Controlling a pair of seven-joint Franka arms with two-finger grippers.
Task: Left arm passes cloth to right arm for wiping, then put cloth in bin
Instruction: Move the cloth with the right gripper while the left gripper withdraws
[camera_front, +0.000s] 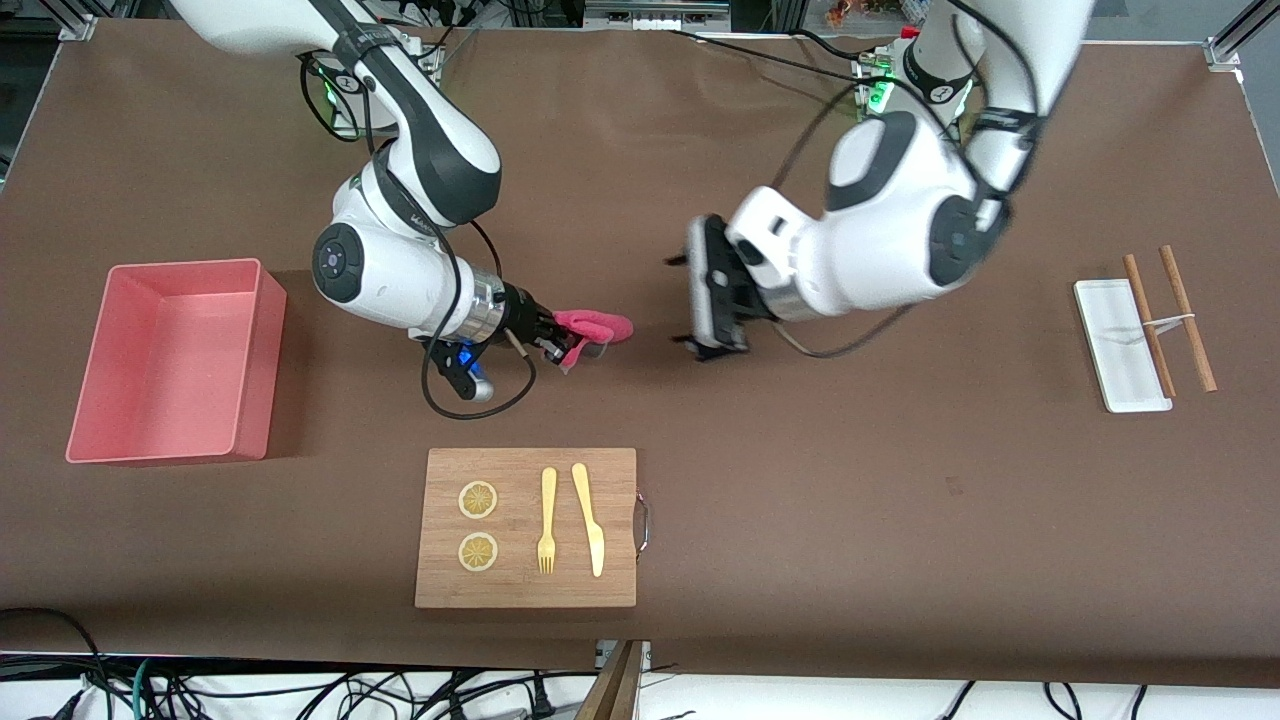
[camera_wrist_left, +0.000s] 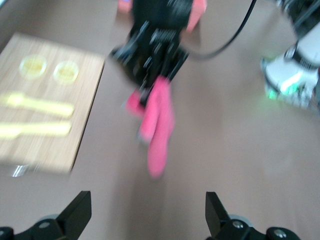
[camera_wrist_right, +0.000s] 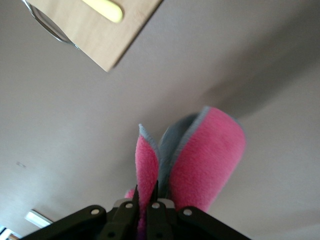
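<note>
The pink bin (camera_front: 175, 362), at the middle left of the front picture, has nothing in it. The white tray (camera_front: 1118, 345), at the middle right, has one brown stick (camera_front: 1146, 324) lying across it. The right tool (camera_front: 553, 339), near the middle of the picture, is pinched tight on the pink cloth (camera_front: 596, 327), which sticks out from its tip above the table (camera_front: 800, 480). The left tool (camera_front: 680, 300) is wide open, apart from the cloth.

Board (camera_front: 527, 527) sat near the camera edge with two lemon slices (camera_front: 478, 525), a fork (camera_front: 547, 520) and knife (camera_front: 588, 517) on it. White tray (camera_front: 1120, 345) and two sticks (camera_front: 1168, 320) were up by the left arm's end.
</note>
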